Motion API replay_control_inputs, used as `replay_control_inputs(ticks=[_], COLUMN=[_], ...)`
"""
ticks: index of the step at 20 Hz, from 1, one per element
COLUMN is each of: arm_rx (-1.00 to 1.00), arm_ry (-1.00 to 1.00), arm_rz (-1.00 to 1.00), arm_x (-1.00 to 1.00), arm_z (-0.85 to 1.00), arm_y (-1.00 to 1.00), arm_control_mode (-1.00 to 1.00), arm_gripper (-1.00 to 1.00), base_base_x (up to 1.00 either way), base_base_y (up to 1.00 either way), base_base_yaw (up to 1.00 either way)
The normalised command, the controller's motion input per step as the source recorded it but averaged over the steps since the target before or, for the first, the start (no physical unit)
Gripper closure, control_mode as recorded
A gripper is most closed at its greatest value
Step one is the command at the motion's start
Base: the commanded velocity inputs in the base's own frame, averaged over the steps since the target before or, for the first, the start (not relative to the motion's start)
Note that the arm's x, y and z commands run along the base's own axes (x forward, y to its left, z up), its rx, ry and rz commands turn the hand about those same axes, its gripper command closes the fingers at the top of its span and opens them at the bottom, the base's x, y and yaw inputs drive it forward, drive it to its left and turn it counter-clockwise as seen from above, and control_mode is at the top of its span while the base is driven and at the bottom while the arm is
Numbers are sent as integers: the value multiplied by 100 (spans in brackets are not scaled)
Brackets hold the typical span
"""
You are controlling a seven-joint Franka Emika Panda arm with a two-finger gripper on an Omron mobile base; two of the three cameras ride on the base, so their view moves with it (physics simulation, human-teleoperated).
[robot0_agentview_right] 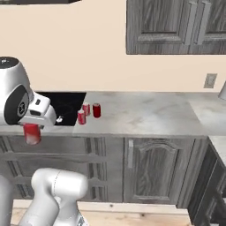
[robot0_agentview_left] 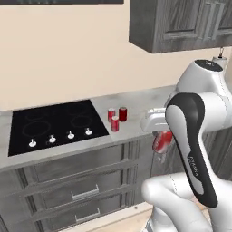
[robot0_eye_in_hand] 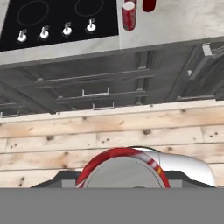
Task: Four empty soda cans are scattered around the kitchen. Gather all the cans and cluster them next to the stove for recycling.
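Now, pincer: the pincer (robot0_agentview_left: 162, 146) hangs in the air in front of the counter, out past its front edge and above the floor. It is clamped on a red can.
Held can: the can in the pincer (robot0_agentview_left: 162, 141) is red with white marks. It hangs upright under the white hand. In the hand view its silver top and red rim (robot0_eye_in_hand: 124, 168) sit right at the bottom, close to the camera.
Cans on the counter: three more red cans (robot0_agentview_left: 115, 117) stand in a little bunch on the grey counter. They are beyond the pincer, up on the counter top and off to the stove side. All three stand upright and close together.
Where the bunch is: the three cans stand just beside the right edge of the stove, near its front corner.
Stove: the stove (robot0_agentview_left: 54, 124) is flat and black with faint rings and a row of small white knobs along its front. It lies farther from the pincer than the bunch of cans.
Counter: the grey counter (robot0_agentview_right: 145, 112) runs on to the side, away from the stove.
Drawers: dark grey drawers (robot0_eye_in_hand: 94, 89) with silver handles sit under the stove, ahead of the pincer.
Floor: the light wood floor (robot0_eye_in_hand: 109, 135) lies below the pincer.
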Motion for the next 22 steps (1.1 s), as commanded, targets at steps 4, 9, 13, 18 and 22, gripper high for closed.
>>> replay_control_inputs(ticks=[4, 9, 13, 18, 22], arm_rx=[0, 0, 0, 0, 0], arm_ry=[0, 0, 0, 0, 0], arm_rz=[0, 0, 0, 0, 0], arm_x=[0, 0, 0, 0, 0], arm_z=[0, 0, 0, 0, 0], arm_y=[0, 0, 0, 0, 0], arm_control_mode=[100, 100, 100, 100, 100], arm_gripper=[100, 100, 100, 100, 100], base_base_x=[57, 64, 25, 20, 67], base_base_y=[-11, -2, -58, -59, -12], base_base_yaw=[13, 7, 7, 7, 8])
